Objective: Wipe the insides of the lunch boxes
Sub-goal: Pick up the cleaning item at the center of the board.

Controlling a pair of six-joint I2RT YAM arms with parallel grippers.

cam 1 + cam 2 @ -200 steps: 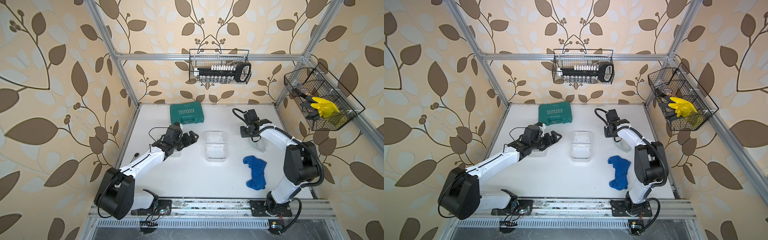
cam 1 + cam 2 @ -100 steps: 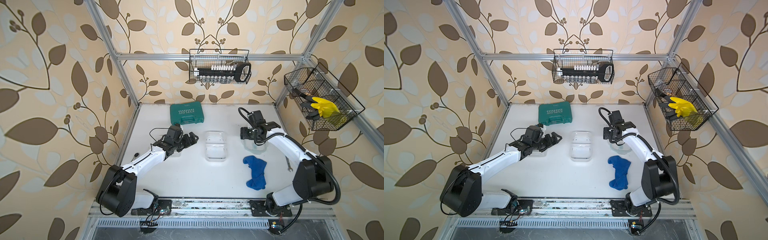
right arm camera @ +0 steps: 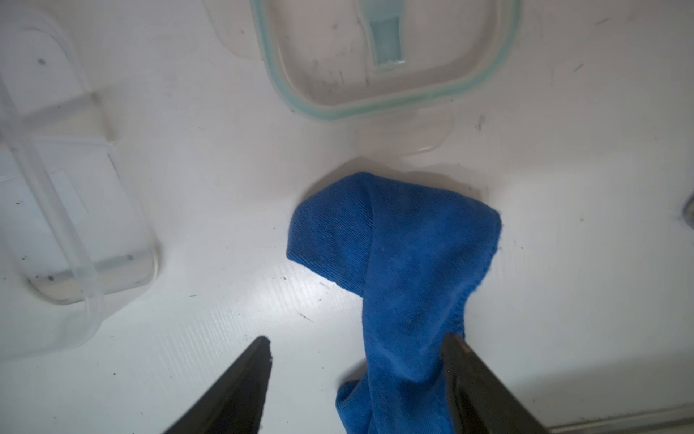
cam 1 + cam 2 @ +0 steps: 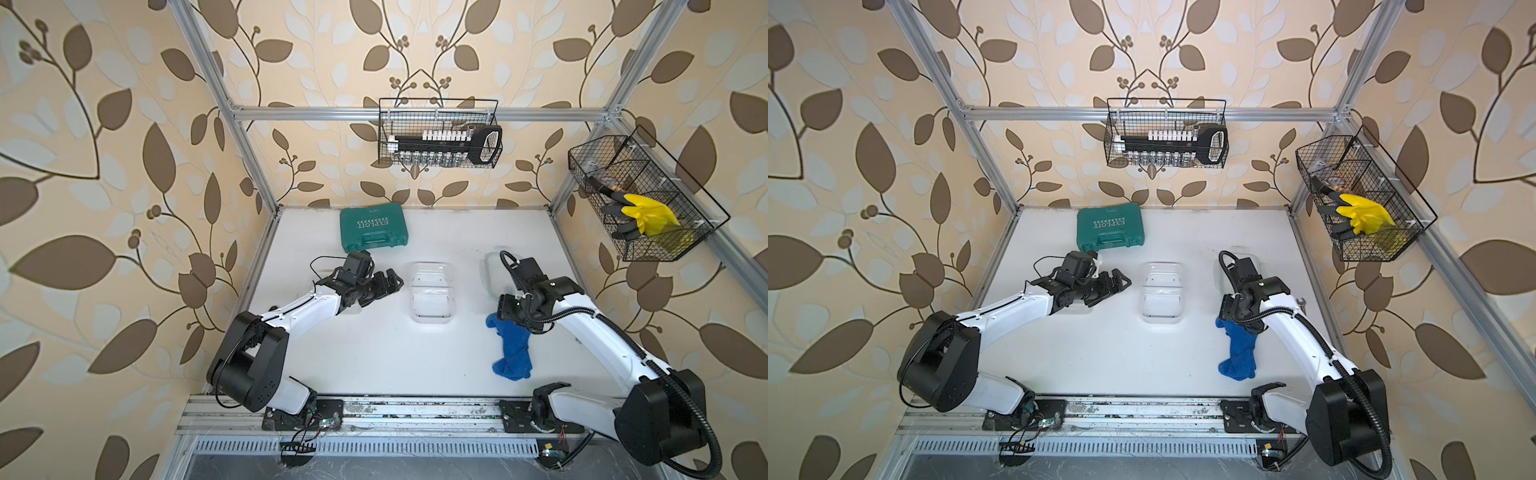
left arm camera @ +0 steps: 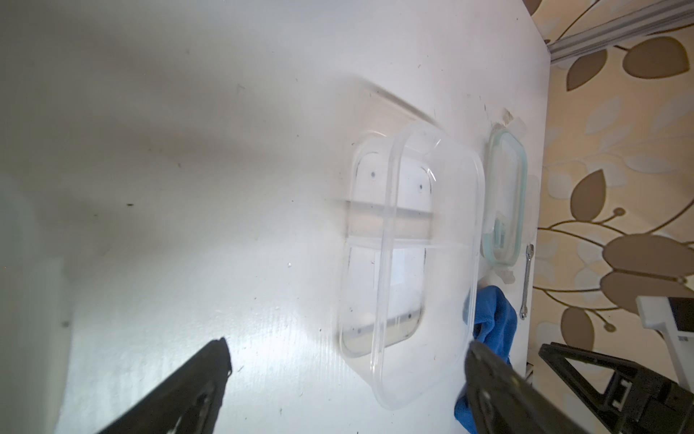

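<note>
Arms at work over a white desk (image 4: 374,353). In both top views, the left end effector (image 4: 394,282) hangs empty with its jaws spread wide, just left of the clear lunch box (image 4: 431,293), which sits open at the middle of the desk. The right end effector (image 4: 502,320) points down at the back end of a blue cloth (image 4: 513,353) lying toward the front right corner. Its jaws are well open. A green-rimmed lid (image 4: 492,266) lies flat near the right edge, and a teal case (image 4: 376,228) sits by the back edge.

In the left wrist view, the two black fingers (image 5: 195,387) stand far apart with bare desk and the near end of the lunch box between them. The lunch box lies ahead, with the lid, the cloth and a small wrench (image 5: 525,282) beyond it.

In the right wrist view, the jaws are parted. The cloth lies between them, its edge against one finger, with bare desk showing on the other side, so it is not clamped.

A second earlier the right end effector stood farther back, beside the lid, and it has since swung forward to the cloth. The left arm has scarcely moved. Lunch box and cloth lie where they did, but the lid has shifted.
</note>
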